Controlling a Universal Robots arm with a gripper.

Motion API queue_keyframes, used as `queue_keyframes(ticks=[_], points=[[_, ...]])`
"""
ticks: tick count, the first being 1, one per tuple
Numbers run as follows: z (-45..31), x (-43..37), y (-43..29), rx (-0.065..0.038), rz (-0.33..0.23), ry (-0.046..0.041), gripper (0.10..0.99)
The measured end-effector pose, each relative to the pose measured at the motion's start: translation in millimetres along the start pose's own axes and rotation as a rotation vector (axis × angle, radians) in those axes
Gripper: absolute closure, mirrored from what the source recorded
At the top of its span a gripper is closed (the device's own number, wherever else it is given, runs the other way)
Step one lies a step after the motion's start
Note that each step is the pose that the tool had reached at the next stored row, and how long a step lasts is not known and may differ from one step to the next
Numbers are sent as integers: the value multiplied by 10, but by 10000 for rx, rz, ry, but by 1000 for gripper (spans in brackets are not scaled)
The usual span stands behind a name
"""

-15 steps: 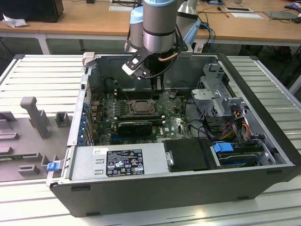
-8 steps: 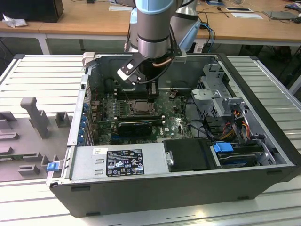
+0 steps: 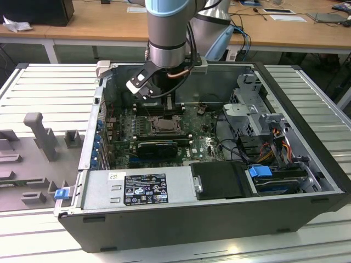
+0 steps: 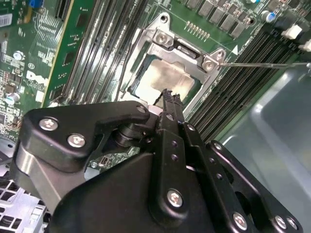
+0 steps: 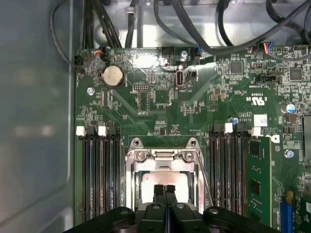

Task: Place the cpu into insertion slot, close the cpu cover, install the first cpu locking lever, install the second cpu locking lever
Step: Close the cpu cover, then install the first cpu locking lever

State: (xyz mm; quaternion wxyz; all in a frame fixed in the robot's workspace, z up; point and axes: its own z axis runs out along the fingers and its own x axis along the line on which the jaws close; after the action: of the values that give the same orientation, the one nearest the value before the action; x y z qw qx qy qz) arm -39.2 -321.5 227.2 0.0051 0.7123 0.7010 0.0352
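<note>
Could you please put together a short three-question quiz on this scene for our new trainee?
1. True or false: the cpu lies in the insertion slot.
2. The gripper, right above the slot, is: A) wide open, B) shut, C) shut on a cable.
3. Fill in: the circuit board around the slot is ____ in colour.
Key: 1 true; 2 B; 3 green.
</note>
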Motion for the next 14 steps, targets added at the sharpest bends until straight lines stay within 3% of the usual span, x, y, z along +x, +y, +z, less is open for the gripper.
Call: queue_keyframes(ticks=[7,8,9,14], points=[[-30,1,-26,0,-1,2,980],[-57,2,-24,1,-1,1,980],[-144,6,-19,2,-2,-8,980],[-310,13,-10,6,-4,-44,980]])
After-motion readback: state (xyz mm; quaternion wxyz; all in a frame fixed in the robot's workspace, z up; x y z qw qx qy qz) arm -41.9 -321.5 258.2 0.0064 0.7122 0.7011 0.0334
